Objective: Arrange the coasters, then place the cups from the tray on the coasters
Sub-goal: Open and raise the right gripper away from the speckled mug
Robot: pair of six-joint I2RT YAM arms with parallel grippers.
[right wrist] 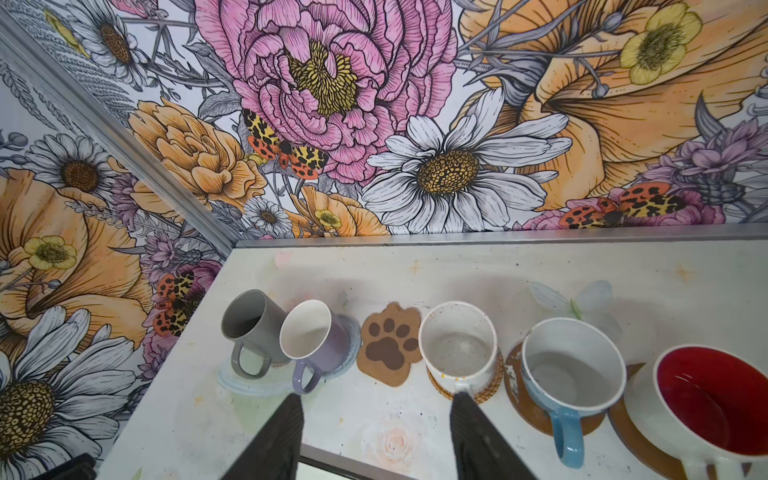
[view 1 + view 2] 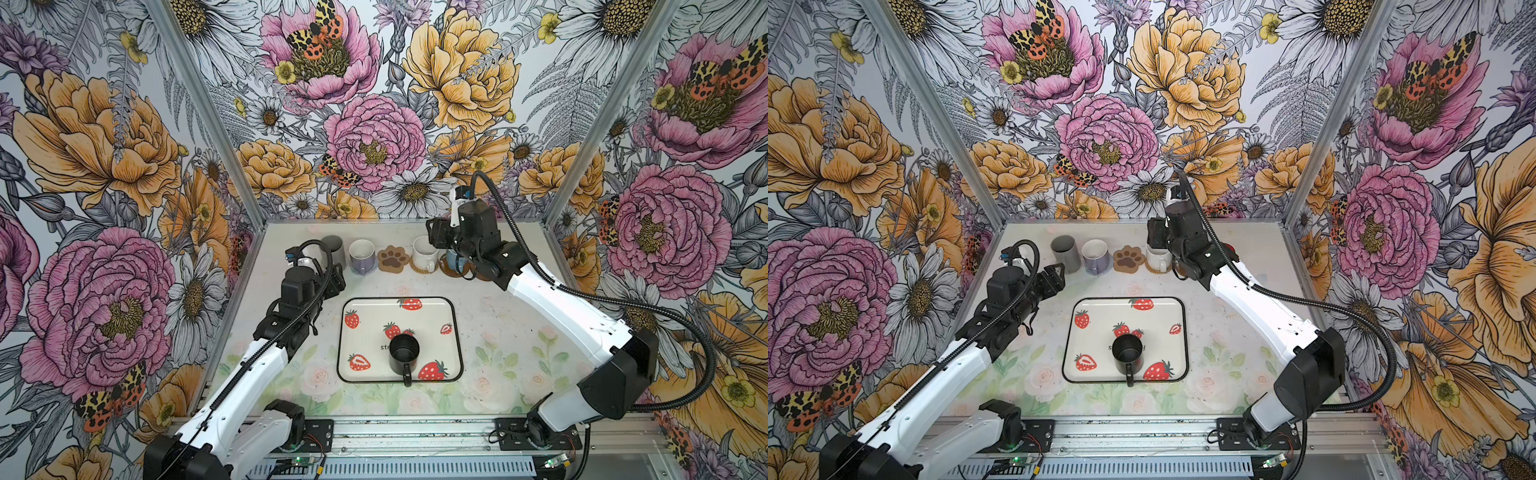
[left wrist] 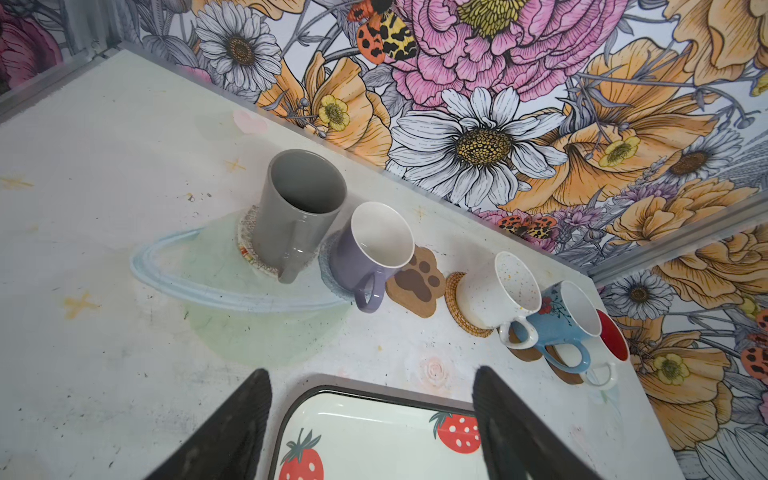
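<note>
While the black cup (image 2: 404, 353) stands alone on the tray (image 2: 455, 316), handle toward me, both my left end effector (image 3: 371, 371) and right end effector (image 1: 377, 397) are parted, empty. Advised: grip its wall, lift straight, centre it on the vacant paw coaster (image 2: 393, 257).

Lighting was bright, even and diffuse in every view. Shadows were faint and soft-edged, seen as grey smudges on the table (image 1: 540, 266) behind the row of cups. Glare was slight: a narrow sheen on the grey cup (image 3: 291, 249) and a pale reflection on the tray (image 3: 374, 436). Both top views were mildly soft. Wide-angle distortion in the wrist views made the edge cups lean outward, and the near fingers (image 3: 237, 428) of the left gripper (image 3: 370, 374) were blurred.
</note>
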